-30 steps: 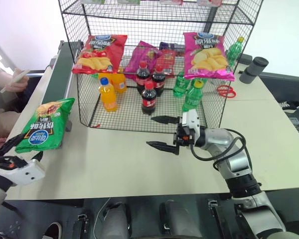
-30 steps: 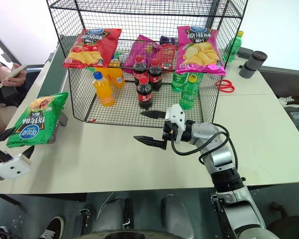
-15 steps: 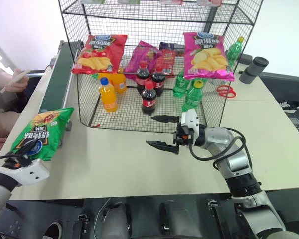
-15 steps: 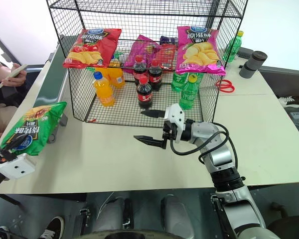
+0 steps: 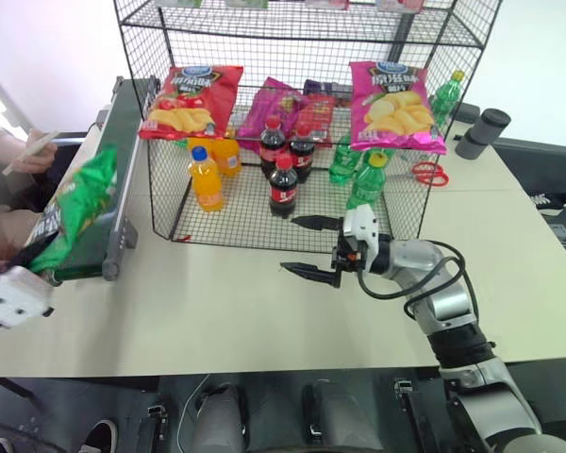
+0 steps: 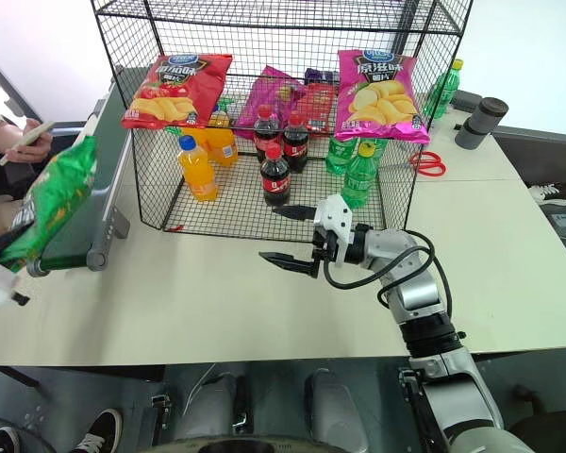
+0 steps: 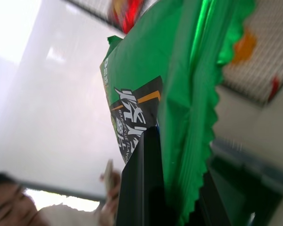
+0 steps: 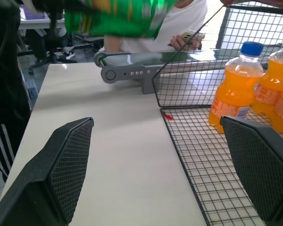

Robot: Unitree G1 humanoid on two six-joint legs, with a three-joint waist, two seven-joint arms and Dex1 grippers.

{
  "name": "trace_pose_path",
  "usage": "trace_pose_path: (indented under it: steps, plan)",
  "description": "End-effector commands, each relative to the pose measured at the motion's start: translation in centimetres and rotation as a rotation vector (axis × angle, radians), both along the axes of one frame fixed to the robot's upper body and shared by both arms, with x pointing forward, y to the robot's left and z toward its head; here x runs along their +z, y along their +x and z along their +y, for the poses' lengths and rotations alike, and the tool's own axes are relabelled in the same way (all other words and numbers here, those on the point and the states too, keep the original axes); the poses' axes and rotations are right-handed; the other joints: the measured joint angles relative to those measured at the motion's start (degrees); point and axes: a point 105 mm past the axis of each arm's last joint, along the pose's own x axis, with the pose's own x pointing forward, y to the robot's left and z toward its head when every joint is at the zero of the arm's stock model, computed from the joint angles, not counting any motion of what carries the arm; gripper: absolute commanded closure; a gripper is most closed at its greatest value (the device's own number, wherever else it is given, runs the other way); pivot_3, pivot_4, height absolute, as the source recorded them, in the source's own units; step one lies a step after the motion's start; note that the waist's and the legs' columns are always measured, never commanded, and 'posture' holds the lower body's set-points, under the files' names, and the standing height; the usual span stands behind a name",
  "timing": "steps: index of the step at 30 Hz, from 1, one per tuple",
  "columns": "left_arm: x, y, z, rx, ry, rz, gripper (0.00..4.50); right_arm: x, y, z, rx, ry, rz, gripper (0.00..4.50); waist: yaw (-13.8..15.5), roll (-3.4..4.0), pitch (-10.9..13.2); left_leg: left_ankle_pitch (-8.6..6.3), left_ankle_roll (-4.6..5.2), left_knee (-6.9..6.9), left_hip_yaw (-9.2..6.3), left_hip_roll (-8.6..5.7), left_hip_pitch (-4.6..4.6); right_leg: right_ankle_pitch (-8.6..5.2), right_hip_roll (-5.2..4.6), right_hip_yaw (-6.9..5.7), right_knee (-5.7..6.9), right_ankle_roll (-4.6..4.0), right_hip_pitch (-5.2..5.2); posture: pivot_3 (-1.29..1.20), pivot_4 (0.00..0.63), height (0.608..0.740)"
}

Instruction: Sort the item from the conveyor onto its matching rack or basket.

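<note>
Left gripper [image 5: 33,253], nearest, at table's near-left edge: fingers clamped on lower edge of green crisp bag [image 5: 80,203], which stands on edge, raised beside conveyor [image 5: 123,142], over its near end. Right gripper [image 5: 313,247], mid-table, jaws spread wide, nothing held, tips pointing toward the left, just in front of rack [image 6: 274,123].

Handling (judgement): bag looks light, air-filled, soft; glossy film prob. slippery, contents fragile, so pinch a crimped seam or corner, not the belly. Current hold near serrated end seam seems apt, though bag may swing or sag.

Appearance: bright glossy green, zig-zag seam, dark panel w/ white script visible in left wrist view; logo side turned away.

Farther: rack tier carries red crisp bag [image 5: 181,99] and pink crisp bag [image 5: 394,106]; bottles on floor tier.
</note>
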Motion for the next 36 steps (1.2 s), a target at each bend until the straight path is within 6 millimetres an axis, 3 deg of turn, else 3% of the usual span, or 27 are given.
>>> trace_pose_path:
  steps: [1, 2, 5, 8, 10, 12, 16, 21, 28, 36]
  plan:
    - [3.7, -1.0, -1.1, -0.158, -0.185, 0.025, 4.49, 1.4, 0.5, -1.1, -0.023, 0.017, -0.051, 0.00, 0.0, 0.00, 0.0, 0.01, -0.01, 0.00, -0.01, 0.01, 0.00, 0.00, 0.03, -0.01, 0.01, 0.00, 0.00, 0.00, 0.150, 0.740]
    - [4.4, -1.1, -1.4, -0.197, -0.292, 0.050, 4.49, 1.4, 0.6, -1.2, -0.024, 0.016, -0.046, 0.00, -0.1, 0.01, 0.0, 0.01, -0.01, 0.00, -0.01, 0.01, 0.00, 0.00, 0.04, 0.00, 0.01, 0.00, 0.00, 0.00, 0.150, 0.740]
    - [4.9, -1.8, -4.7, -0.437, -0.636, 0.265, 4.49, 2.0, 0.1, -1.7, 0.011, 0.044, 0.022, 0.00, -0.1, 0.01, 0.0, 0.01, -0.02, 0.01, -0.02, 0.01, 0.01, 0.00, 0.08, 0.01, 0.01, 0.01, 0.00, 0.00, 0.150, 0.740]
    - [4.3, -2.1, -6.6, -0.530, -0.721, 0.408, 4.49, 1.8, -0.8, -2.1, 0.066, 0.036, 0.137, 0.00, 0.0, 0.08, 0.1, 0.01, -0.02, 0.01, -0.04, 0.00, 0.01, 0.00, 0.07, 0.03, 0.01, 0.01, 0.03, 0.00, 0.150, 0.740]
    - [3.3, -2.2, -9.6, -0.679, -0.841, 0.621, 4.49, 1.1, -2.7, -3.3, 0.152, -0.033, 0.289, 0.00, 0.6, 0.13, 0.1, 0.02, -0.03, 0.03, -0.08, -0.02, 0.01, 0.00, 0.10, 0.02, 0.01, 0.01, 0.04, 0.00, 0.150, 0.740]
    - [2.6, -2.2, -12.0, -0.836, -0.908, 0.784, 4.49, 1.7, -4.3, -5.0, 0.206, -0.029, 0.429, 0.00, 1.1, 0.22, 0.1, 0.02, -0.02, 0.07, -0.17, -0.07, 0.03, -0.01, 0.09, 0.02, -0.03, -0.01, 0.13, 0.00, 0.150, 0.740]
    - [2.6, -0.8, -12.9, -0.988, -1.038, 0.901, 4.49, 3.2, -5.7, -6.4, 0.240, 0.061, 0.615, 0.00, 0.1, 0.18, 0.1, 0.02, -0.02, 0.11, -0.22, -0.07, 0.05, -0.08, 0.17, 0.05, -0.04, -0.14, 0.18, 0.00, 0.150, 0.740]
    - [2.4, 0.6, -14.8, -1.179, -1.123, 1.049, 4.49, 4.1, -7.0, -6.2, 0.260, 0.160, 0.707, 0.00, 0.1, 0.19, 0.1, 0.02, -0.02, 0.05, -0.34, -0.04, 0.10, -0.01, 0.34, 0.07, 0.04, 0.00, 0.17, 0.00, 0.150, 0.740]
    - [1.2, 1.0, -16.1, -1.270, -1.100, 1.208, 4.49, 4.1, -6.7, -5.7, 0.185, 0.201, 0.700, 0.00, 0.3, 0.17, 0.1, 0.03, -0.02, 0.09, -0.35, -0.07, -0.01, -0.01, 0.30, 0.06, -0.01, 0.02, 0.12, 0.00, 0.150, 0.740]
    - [0.8, 1.6, -16.6, -1.302, -1.075, 1.234, 4.49, 4.1, -7.8, -4.9, 0.233, 0.212, 0.768, 0.00, 0.3, 0.16, 0.1, 0.03, -0.02, 0.09, -0.38, -0.08, -0.03, -0.01, 0.28, 0.06, -0.02, 0.02, 0.12, 0.00, 0.150, 0.740]
